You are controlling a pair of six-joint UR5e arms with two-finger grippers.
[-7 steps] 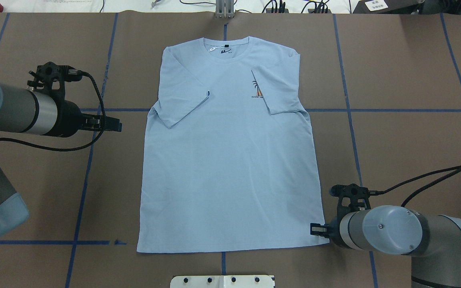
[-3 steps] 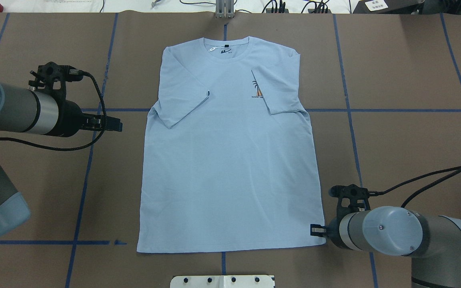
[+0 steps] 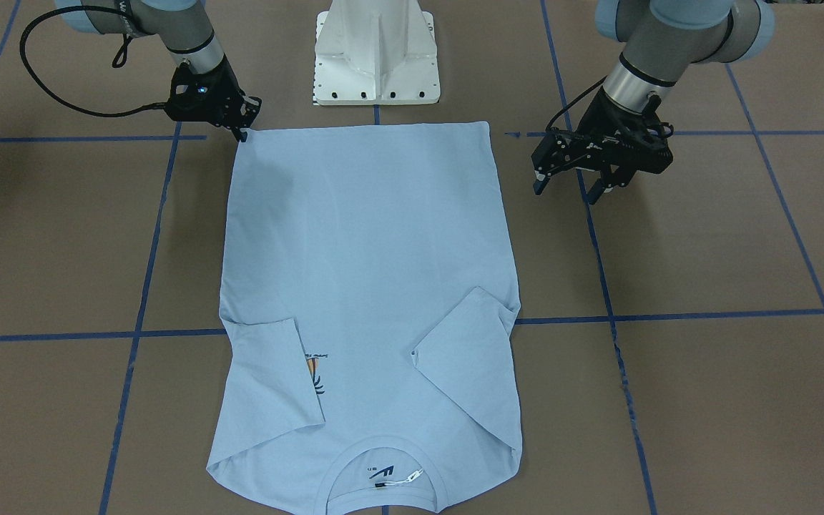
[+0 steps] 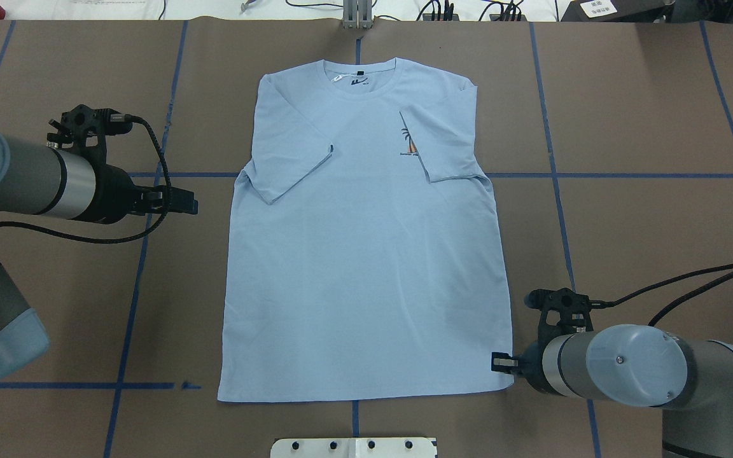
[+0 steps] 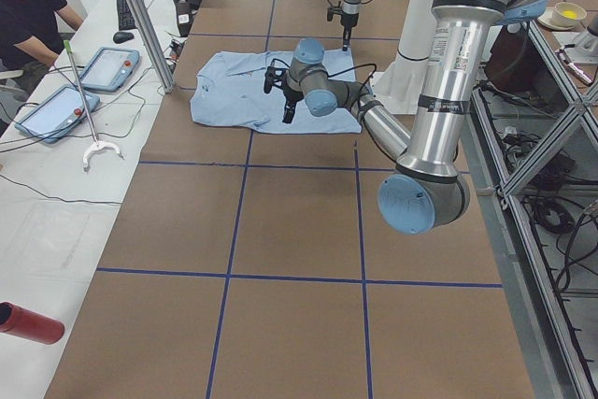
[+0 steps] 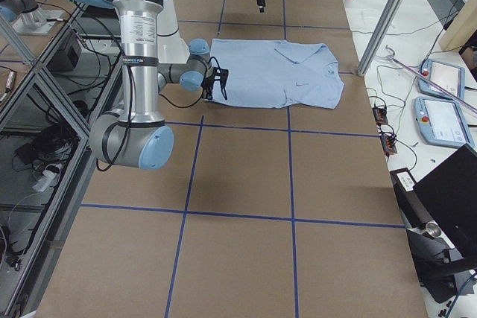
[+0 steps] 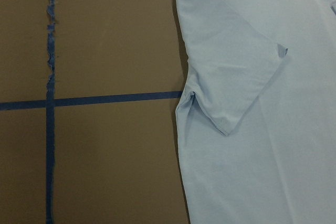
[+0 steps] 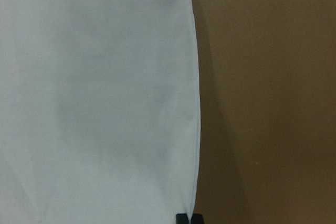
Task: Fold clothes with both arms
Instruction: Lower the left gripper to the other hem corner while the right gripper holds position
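Pale-blue cotton marks the work: the T-shirt [image 4: 366, 267] lies flat and face up on the brown table [image 4: 627, 222], its collar [image 4: 360, 76] away from the robot and both sleeves [image 4: 290, 159] already turned in over the chest. Reading left to right in the overhead view, the left gripper [image 4: 191, 205] hangs beside the shirt's side edge, level with the tucked sleeve's tip and apart from the cloth. Over the past second it has crept slightly towards that edge. The front-facing view shows its fingers spread with nothing between them. Across the body of the shirt nothing has shifted. At the far right, the right gripper [image 4: 499, 364] sits at the hem corner [image 4: 505, 381] nearest the robot, and its wrist view shows the two fingertips [image 8: 182, 217] drawn almost together on the fabric's edge. That corner stood square and further out a second ago. It is now rounded and drawn a little inward, which I read as the pinch taking hold. I judge the right-hand grasp made and the left-hand one still to come, so no fold of the body has begun. I would keep the right arm low until the left closes on cloth.
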